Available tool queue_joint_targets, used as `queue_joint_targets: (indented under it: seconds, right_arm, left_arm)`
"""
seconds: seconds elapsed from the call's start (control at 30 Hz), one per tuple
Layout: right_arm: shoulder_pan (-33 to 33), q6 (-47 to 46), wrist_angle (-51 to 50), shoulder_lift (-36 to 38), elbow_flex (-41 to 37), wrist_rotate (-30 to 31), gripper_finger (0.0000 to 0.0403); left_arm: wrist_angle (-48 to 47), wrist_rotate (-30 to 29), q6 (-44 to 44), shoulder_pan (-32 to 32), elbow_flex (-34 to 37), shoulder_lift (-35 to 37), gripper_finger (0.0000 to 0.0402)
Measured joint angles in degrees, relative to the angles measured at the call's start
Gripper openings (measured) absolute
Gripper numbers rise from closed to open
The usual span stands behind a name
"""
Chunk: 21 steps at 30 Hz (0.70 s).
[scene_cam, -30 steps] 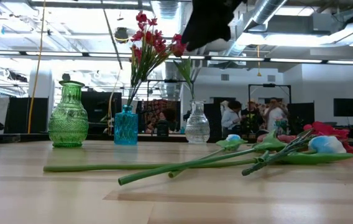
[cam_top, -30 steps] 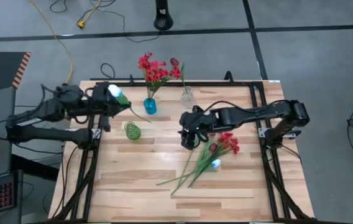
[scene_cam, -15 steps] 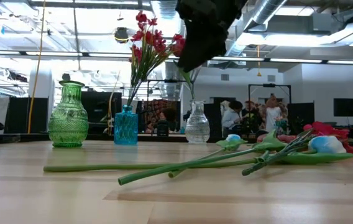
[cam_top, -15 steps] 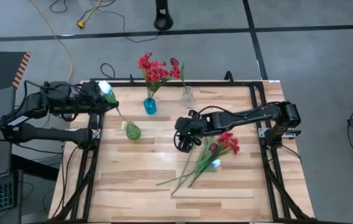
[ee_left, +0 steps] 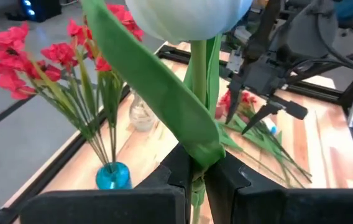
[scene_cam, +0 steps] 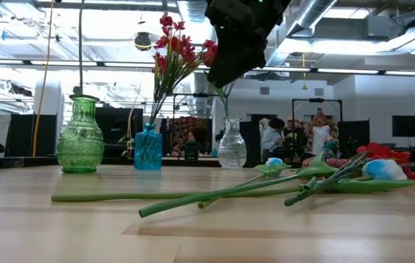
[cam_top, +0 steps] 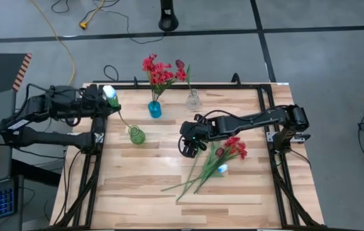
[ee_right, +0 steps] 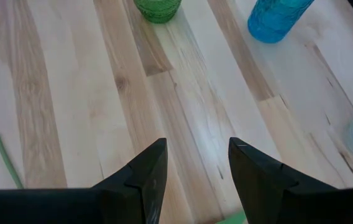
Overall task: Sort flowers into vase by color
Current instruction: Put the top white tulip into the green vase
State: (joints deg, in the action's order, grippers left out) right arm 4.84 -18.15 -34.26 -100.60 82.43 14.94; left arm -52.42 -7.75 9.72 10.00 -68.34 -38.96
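My left gripper, at the table's far left, is shut on a white tulip. Its thin stem stands upright, and the lower end reaches the mouth of the green vase. A blue vase holds red blossoms. A clear vase holds a maroon tulip. More flowers lie flat on the table right of centre. My right gripper hangs open above the bare wood just left of them, with nothing between its fingers. My left gripper pinches the tulip's stem between its two fingers, just under the leaf base and a little below the bloom. The fingers come nearly level from the table's left and lie across the stem. The stem hangs below them, down to the green vase.
The lying flowers are red blossoms and a white tulip; their long stems fan toward the near left. Black rails frame the table. People stand in the room beyond the far edge.
My left gripper has drawn back toward the table's left edge and tipped, still shut on the tulip. The stem has swung from a slant to upright over the green vase. My right gripper has sunk a little toward the table, still open.
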Motion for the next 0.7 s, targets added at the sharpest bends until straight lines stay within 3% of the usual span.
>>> queue_joint_targets:
  seconds: [0.43,0.7]
  right_arm:
    - [0.0,0.0,0.0,0.0,0.0,0.0,0.0196]
    - [0.0,0.1,0.0,0.0,0.0,0.0,0.0196]
  left_arm:
    - [0.8,-2.0,3.7,0.0,8.6,0.0,0.0016]
    - [0.9,-2.0,3.9,0.0,9.3,-0.5,0.0025]
